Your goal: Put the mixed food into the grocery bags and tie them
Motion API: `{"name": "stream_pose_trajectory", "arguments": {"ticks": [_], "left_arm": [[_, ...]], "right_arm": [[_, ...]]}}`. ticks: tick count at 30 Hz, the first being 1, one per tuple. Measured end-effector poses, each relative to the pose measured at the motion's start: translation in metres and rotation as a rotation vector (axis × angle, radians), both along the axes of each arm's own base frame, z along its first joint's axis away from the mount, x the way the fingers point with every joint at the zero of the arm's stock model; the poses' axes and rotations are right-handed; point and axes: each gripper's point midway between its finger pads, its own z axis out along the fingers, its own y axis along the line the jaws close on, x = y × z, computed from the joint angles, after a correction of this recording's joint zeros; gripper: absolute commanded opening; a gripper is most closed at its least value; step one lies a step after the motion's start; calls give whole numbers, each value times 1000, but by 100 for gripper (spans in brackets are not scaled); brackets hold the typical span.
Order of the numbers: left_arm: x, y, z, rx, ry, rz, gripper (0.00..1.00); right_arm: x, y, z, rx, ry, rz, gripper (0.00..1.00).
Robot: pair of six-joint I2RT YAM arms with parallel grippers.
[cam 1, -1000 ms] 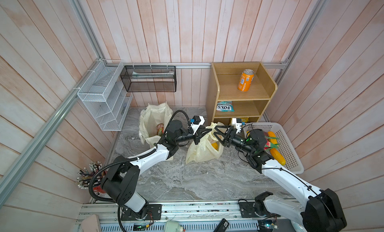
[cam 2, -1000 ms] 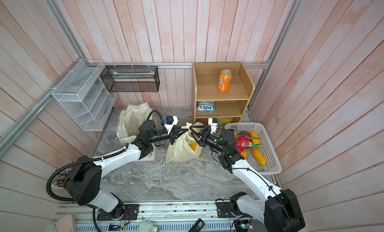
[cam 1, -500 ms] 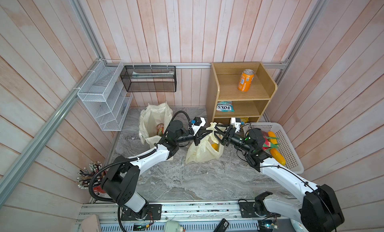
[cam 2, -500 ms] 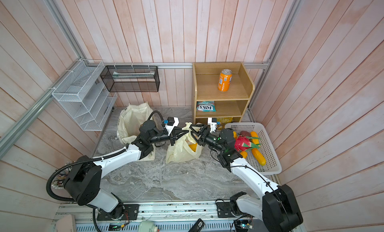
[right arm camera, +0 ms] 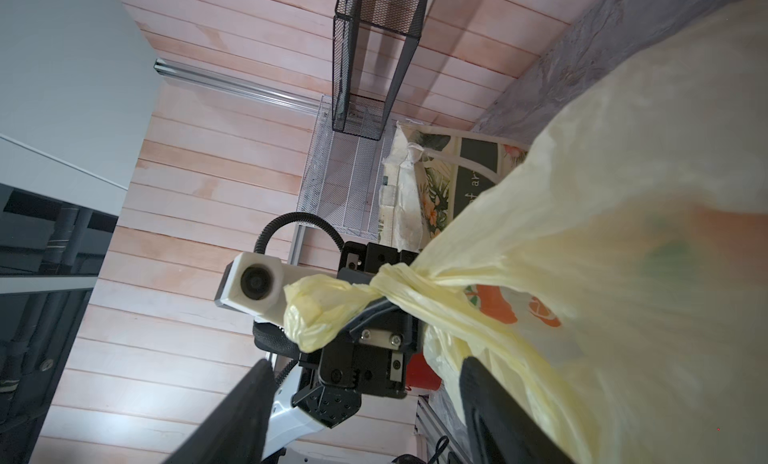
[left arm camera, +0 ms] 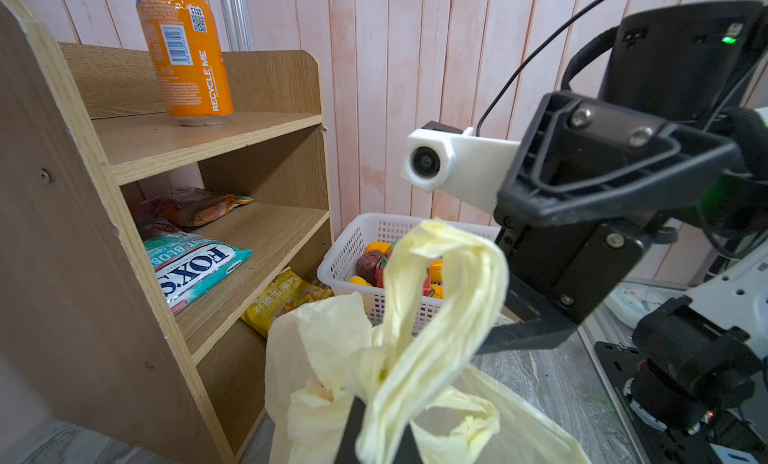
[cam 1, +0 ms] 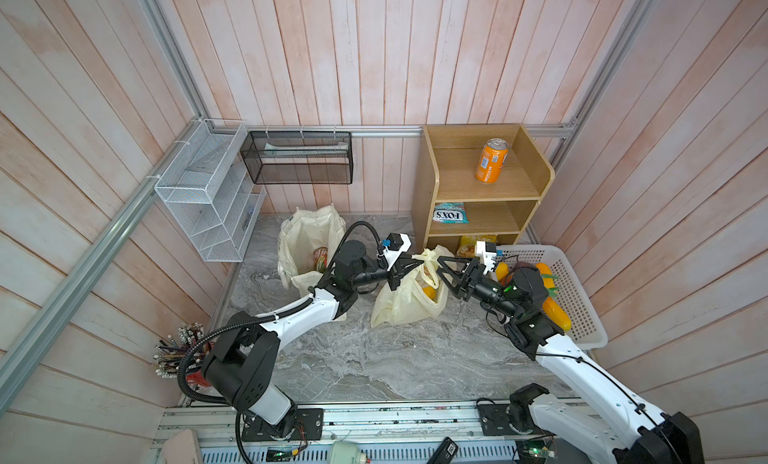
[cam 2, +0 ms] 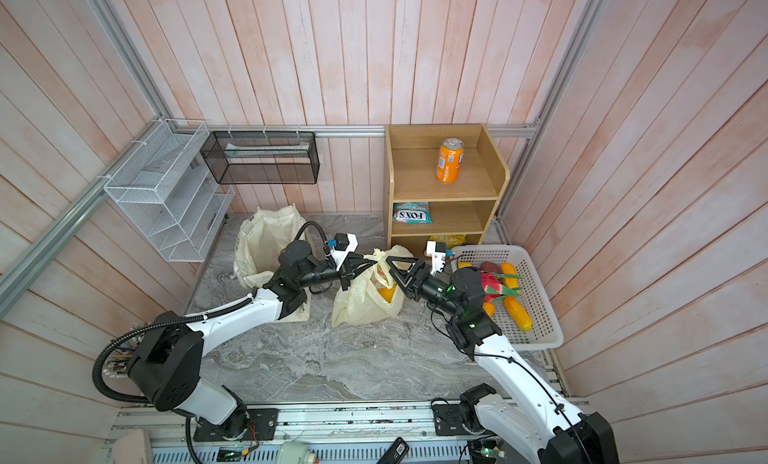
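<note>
**Fig.** L end effector (cam 1: 411,260) clamped shut on the twisted handle (left arm camera: 473,283) of the plastic carrier (cam 1: 405,312). The bag body sags below it to the desk (cam 1: 374,358). R end effector (cam 1: 441,270) is spread wide, gripping nothing, just beside that handle. We judge the film light, soft and slippery, w/ loose contents. Best hold: the bunched handle neck, not the slack wall.

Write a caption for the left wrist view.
Left gripper holds the plastic bag by its handles, facing the open right gripper.
</note>
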Motion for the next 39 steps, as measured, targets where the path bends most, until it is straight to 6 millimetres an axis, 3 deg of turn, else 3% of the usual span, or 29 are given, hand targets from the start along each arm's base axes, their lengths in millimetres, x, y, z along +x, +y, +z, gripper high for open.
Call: {"name": "stream_pose_trajectory", "arguments": {"ticks": [8, 12, 14, 18, 19, 23, 29, 35, 39], "left_arm": [[0, 0, 0, 0, -3, -1, 0], [0, 0, 1, -1, -4, -3, 0], [0, 0, 2, -3, -5, -4, 0], [0, -1, 4, -7, -4, -5, 0], [0, -1, 4, -8, -5, -5, 0], [-2, -1, 6, -12, -4, -15, 0], [-5, -4, 19, -36, -10, -47, 0], [-8, -5, 27, -52, -2, -69, 0], [-6, -6, 18, -40, 31, -70, 0]], "right_arm": [[1, -4, -36, -71, 70, -18, 69], [6, -2, -46, -90, 86, -17, 62], [8, 0, -50, -95, 92, -13, 50], [13, 4, -56, -99, 98, -1, 5], [13, 4, -56, -97, 102, 0, 0], [15, 7, -49, -94, 75, 12, 0], [25, 18, -19, -91, -13, 29, 0], [47, 31, -40, -120, 9, 39, 0], [66, 41, -35, -123, -24, 43, 0]]}}
